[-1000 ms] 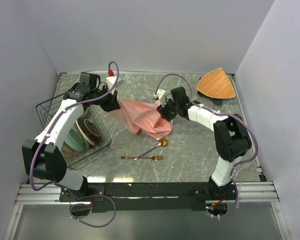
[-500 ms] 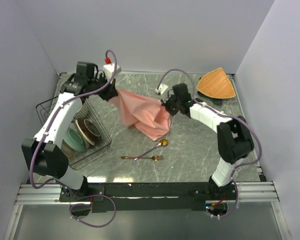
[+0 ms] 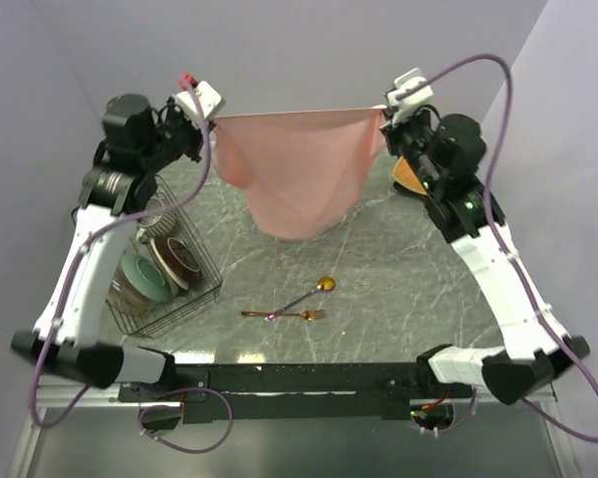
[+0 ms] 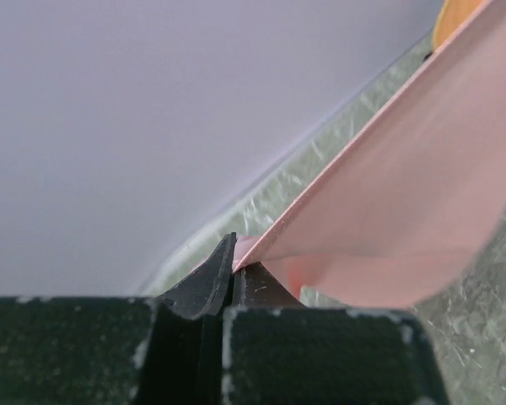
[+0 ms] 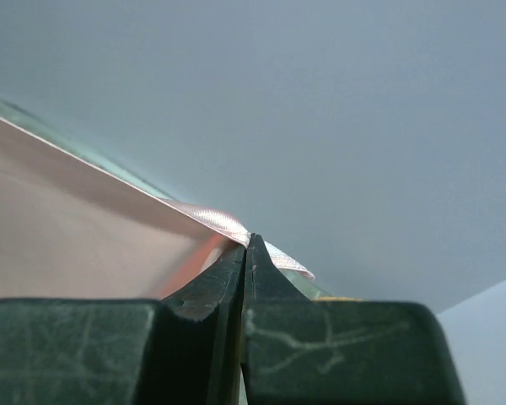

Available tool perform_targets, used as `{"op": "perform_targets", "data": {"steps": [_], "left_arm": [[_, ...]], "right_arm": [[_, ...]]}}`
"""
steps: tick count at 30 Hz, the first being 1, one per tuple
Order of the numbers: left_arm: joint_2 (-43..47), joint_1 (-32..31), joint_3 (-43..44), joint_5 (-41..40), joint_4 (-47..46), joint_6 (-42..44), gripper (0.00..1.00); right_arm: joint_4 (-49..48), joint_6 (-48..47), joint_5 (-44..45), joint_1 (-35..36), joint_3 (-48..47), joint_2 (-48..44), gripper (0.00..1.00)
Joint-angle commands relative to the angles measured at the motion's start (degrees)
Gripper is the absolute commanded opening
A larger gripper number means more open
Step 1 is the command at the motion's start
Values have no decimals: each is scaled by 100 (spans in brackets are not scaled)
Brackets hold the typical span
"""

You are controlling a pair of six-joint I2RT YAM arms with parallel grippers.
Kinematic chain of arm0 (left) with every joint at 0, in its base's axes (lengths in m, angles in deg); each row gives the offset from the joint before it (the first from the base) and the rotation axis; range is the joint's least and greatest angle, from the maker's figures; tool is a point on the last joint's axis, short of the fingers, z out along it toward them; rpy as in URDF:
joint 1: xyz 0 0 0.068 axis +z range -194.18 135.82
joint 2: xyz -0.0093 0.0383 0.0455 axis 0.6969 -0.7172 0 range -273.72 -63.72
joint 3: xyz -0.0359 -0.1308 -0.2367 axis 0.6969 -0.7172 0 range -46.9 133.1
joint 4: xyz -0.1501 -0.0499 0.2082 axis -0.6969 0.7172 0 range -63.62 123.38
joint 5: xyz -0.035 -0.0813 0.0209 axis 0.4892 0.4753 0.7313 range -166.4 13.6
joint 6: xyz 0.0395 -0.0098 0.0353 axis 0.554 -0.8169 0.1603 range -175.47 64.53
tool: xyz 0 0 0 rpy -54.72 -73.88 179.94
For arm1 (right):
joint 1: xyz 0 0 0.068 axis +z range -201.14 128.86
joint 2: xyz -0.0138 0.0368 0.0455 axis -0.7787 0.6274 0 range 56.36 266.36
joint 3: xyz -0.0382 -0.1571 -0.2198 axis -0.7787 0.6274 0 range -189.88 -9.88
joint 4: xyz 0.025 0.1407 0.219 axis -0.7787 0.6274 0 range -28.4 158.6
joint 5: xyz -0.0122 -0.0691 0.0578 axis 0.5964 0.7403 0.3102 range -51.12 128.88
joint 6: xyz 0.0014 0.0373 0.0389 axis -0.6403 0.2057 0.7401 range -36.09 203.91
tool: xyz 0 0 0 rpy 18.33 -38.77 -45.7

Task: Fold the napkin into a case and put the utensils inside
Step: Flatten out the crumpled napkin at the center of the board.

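Observation:
The salmon-pink napkin [image 3: 297, 169] hangs stretched in the air above the back of the table, its top edge taut between both arms. My left gripper [image 3: 213, 121] is shut on its left top corner; in the left wrist view the cloth [image 4: 405, 194] runs out from the pinched jaws [image 4: 234, 268]. My right gripper [image 3: 383, 113] is shut on the right top corner, and the napkin [image 5: 84, 211] leaves its jaws [image 5: 248, 246] to the left. The gold spoon [image 3: 309, 295] and gold fork [image 3: 284, 315] lie crossed on the table near the front. No folded case shows.
A black wire rack [image 3: 149, 269] with bowls and plates stands at the left. An orange-tan woven mat [image 3: 407, 175] lies at the back right, mostly behind the right arm. Walls close in the back and both sides.
Both arms rose and spread apart, lifting the napkin off the table and pulling it from a crumpled heap into a taut hanging sheet. The utensils have not moved.

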Motion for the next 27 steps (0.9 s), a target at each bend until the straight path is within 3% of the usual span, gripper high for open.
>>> {"op": "perform_targets", "data": {"steps": [1,7,15,19,23,27], "left_arm": [[1311,-197,-426,-173,-839,464,1],[2078,-496,-568,-403,-955,402,1],[2158,-505,-58,-173,-638,297,1],[1816,-505,-137,-402,-797,271,1],[1254,-505,-251,-587,-964,244,1],[141,-488,-165,-1008,-1280,165,1]], "right_arm": [[314,-57,936,65,-235,-825,0],[666,-400,1446,811,-375,-1670,0],[1202,-313,1667,848,-1395,-1435,0],[808,-611,1912,883,-1194,-1128,0],[-253,-1147,2413,848,-580,-680,0],[-862,-1227,2414,410,-516,84,0]]}}
